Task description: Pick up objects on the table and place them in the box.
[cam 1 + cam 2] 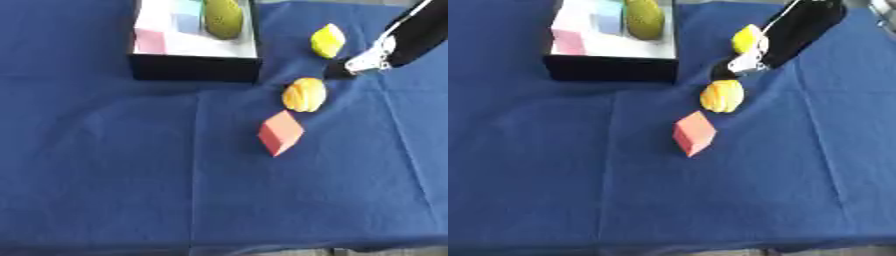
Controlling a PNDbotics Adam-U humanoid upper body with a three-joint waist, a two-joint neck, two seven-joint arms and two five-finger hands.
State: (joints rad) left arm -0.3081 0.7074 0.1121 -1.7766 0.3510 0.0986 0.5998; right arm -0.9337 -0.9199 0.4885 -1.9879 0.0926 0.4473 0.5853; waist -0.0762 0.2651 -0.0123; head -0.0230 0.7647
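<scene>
On blue cloth (pixel 105 175), ridged orange fruit (pixel 304 94), red block (pixel 280 133)

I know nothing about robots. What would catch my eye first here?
Probably the bright things on the blue cloth: a red block mid-table, an orange ridged fruit just behind it and a yellow lemon-like one further back. At the far left sits a black box, already holding a green fruit and pastel blocks, while the robot's black right arm reaches in from the upper right.
</scene>
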